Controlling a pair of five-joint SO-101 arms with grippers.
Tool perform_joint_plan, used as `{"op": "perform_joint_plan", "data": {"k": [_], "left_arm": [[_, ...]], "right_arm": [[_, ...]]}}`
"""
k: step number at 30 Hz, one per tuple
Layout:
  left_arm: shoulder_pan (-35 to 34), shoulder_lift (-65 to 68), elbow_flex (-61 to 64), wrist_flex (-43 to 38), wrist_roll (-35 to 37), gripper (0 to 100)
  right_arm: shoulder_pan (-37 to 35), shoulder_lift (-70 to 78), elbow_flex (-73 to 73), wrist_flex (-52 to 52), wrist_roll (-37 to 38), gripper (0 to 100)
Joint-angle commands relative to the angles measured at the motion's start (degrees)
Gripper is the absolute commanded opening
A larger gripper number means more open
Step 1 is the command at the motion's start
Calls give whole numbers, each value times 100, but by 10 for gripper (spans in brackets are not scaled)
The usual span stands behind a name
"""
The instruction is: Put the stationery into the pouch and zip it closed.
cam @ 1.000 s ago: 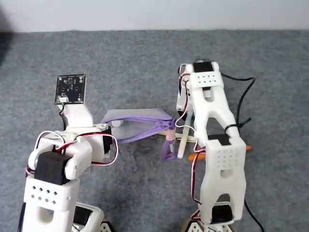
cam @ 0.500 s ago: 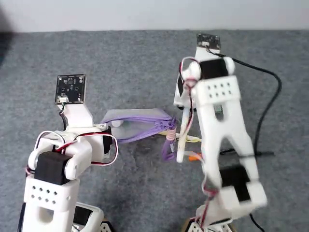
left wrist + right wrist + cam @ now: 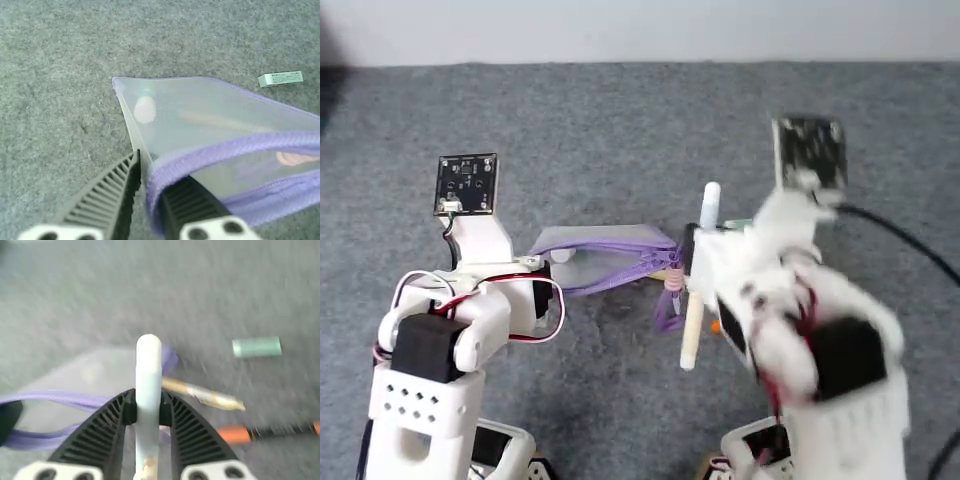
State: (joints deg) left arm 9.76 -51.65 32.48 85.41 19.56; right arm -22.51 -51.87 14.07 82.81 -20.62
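A translucent purple pouch (image 3: 605, 255) lies open between the arms, with its zip edge (image 3: 225, 150) held up. My left gripper (image 3: 143, 162) is shut on that edge near the pouch's corner (image 3: 545, 262). Through the pouch's side I see a white item (image 3: 145, 109) and a pencil-like stick. My right gripper (image 3: 148, 397) is shut on a white pen (image 3: 148, 375), which hangs above the table by the pouch's mouth (image 3: 695, 290). A gold pencil (image 3: 200, 392), an orange pen (image 3: 265, 431) and a green eraser (image 3: 256, 346) lie on the mat beyond the pouch.
Grey carpet-like mat (image 3: 600, 130) covers the table up to a pale wall at the back. The right arm's body (image 3: 800, 330) looms over the right half. A purple zip pull tassel (image 3: 670, 310) hangs at the pouch's mouth.
The right arm has swung back and to the right and risen, lifting the white pen off the mat. The left arm and the pouch have stayed put.
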Motion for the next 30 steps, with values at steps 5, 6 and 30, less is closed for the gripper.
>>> {"op": "perform_joint_plan", "data": {"k": [5,6,30], "left_arm": [[18,9,-180,9,70,12],[18,9,-180,9,70,12],[18,9,-180,35,70,12]], "right_arm": [[-532,-2132,1688,-2624,62,8],[-532,-2237,1811,-2958,70,8],[-2185,-2343,5099,-7793,3156,8]]}}
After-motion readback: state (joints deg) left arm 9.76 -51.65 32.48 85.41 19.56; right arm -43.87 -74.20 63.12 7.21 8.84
